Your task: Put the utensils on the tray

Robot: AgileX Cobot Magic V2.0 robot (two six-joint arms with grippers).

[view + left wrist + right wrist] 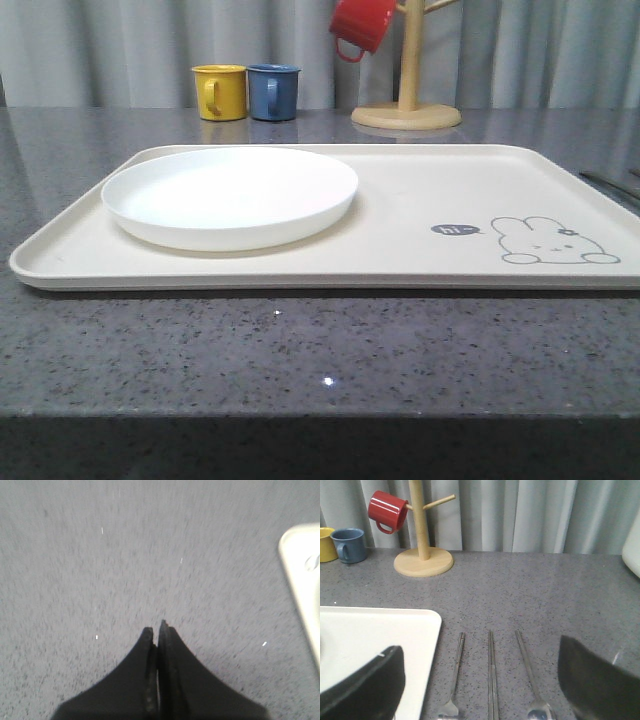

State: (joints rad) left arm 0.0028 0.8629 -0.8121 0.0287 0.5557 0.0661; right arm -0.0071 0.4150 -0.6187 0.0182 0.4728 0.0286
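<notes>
The cream tray [400,235] with the rabbit drawing lies across the grey counter, and a round white plate [230,195] rests on its left half. On the counter just right of the tray lie three silver utensils side by side: a fork [456,670], a pair of chopsticks [492,675] and a spoon [526,670]. My right gripper [481,652] hangs open above them, its fingers spread less wide than the whole set and touching nothing. My left gripper [156,629] is shut and empty over bare counter, with a tray corner [300,570] off to one side.
A yellow mug [220,92] and a blue mug [273,92] stand behind the tray. A wooden mug tree [407,110] carries a red mug [362,25] at the back right. Curtains close off the back. The counter's front edge is near the camera.
</notes>
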